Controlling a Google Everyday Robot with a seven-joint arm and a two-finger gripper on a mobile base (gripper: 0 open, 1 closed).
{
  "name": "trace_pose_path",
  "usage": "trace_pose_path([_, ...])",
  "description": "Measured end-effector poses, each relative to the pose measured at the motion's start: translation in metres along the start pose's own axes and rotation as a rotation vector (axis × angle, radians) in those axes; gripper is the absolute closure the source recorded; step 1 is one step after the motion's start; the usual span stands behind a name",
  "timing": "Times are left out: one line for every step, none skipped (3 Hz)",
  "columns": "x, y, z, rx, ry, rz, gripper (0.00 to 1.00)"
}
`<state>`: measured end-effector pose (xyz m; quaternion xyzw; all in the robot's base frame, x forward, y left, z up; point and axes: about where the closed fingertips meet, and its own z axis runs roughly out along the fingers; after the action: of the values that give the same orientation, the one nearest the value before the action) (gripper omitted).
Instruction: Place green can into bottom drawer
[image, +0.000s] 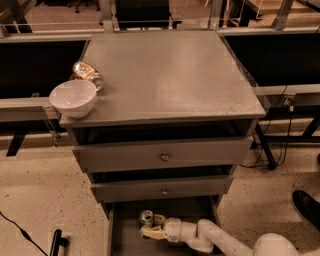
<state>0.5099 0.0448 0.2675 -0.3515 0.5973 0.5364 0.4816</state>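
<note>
Jaws spread wide just beside upright green can (146, 217) inside bottom drawer (125, 238).

Low at 6 o'clock: wide grey bottom drawer (122, 236) chopped off by the frame edge, back end tucked under the middle grey drawer (200, 189). Small green aluminium can (146, 217) right by the two-finger gripper (151, 226), label too dim to read. White robot arm (225, 242) cut off around 5. Gold-brown can (86, 71) at 10 half hidden behind the round white bowl (73, 97).

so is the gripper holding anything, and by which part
Cannot tell. The gripper is in the bottom drawer right beside the upright green can, but a grip doesn't show.
</note>
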Motion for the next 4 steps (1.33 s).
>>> trace_pose_path([0.001,-0.002,0.002,-0.002,0.006,-0.009,1.0])
trace_pose_path([0.001,-0.004,0.004,0.004,0.022,-0.019,1.0])
trace_pose_path([0.03,-0.014,0.015,-0.063,0.13,-0.156,1.0])
trace_pose_path([0.029,-0.027,0.024,-0.067,0.148,-0.195,0.83])
